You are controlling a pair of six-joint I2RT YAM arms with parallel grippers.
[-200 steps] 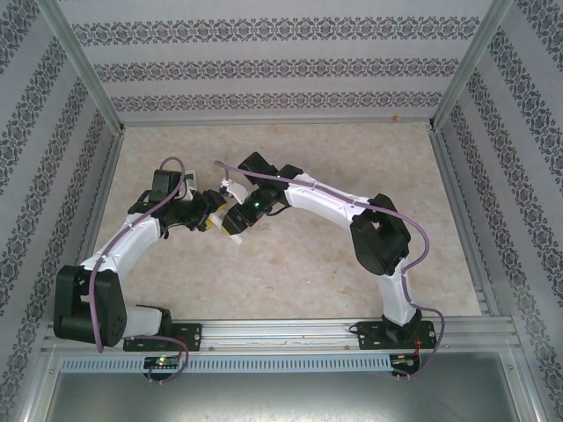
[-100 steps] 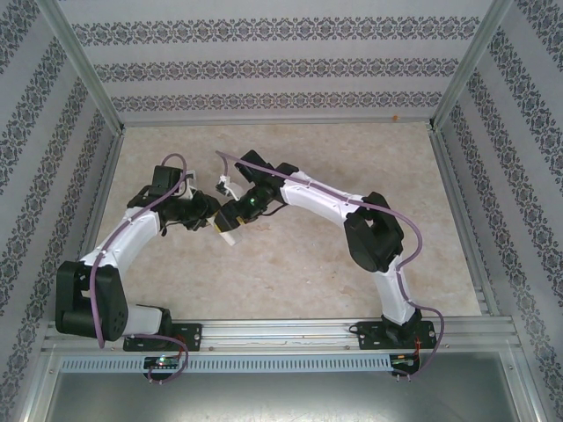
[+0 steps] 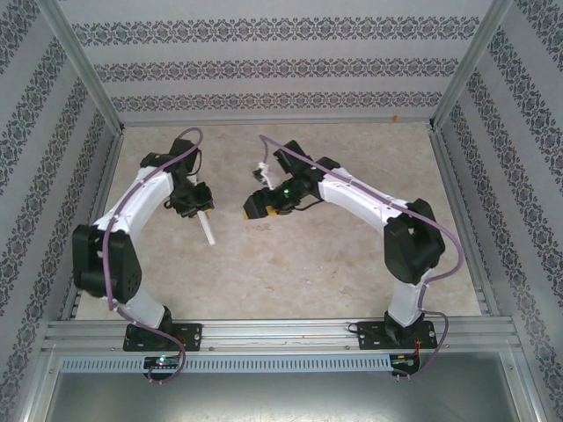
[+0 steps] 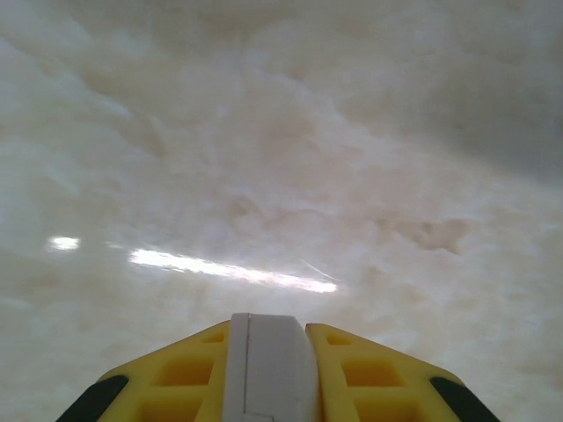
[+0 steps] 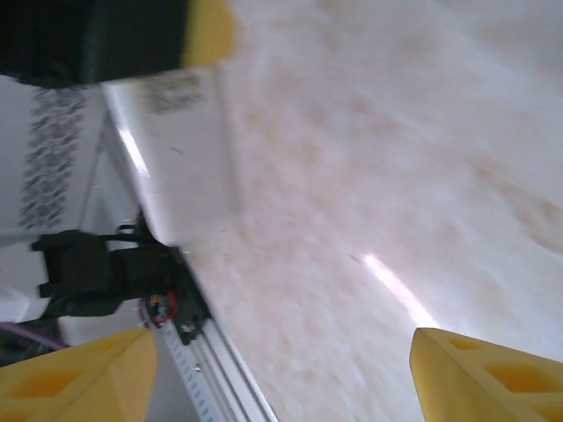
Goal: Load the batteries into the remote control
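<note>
A slim white remote control [image 3: 208, 228] sticks out toward the near side from my left gripper [image 3: 200, 209], left of the table's middle. In the left wrist view both yellow fingers [image 4: 180, 374] press on the remote control [image 4: 268, 374], so the left gripper [image 4: 268, 327] is shut on it. My right gripper [image 3: 258, 207] hovers a short way to the right of it, apart from the remote. Its yellow fingers [image 5: 479, 374] stand wide open, with nothing between them at the right gripper [image 5: 281, 352]. The remote's labelled white face [image 5: 180, 145] shows blurred there. The batteries are out of view.
The marble-look table [image 3: 299, 264] is bounded by patterned walls [image 3: 281, 66] at the back and sides. An aluminium rail [image 3: 281, 334] runs along the near edge, with both arm bases on it. The left arm's base [image 5: 88, 272] shows in the right wrist view.
The two grippers met at the remote, then drew apart. The left gripper shut on the remote and carried it left. The right gripper opened, let go and pulled back to the right.
</note>
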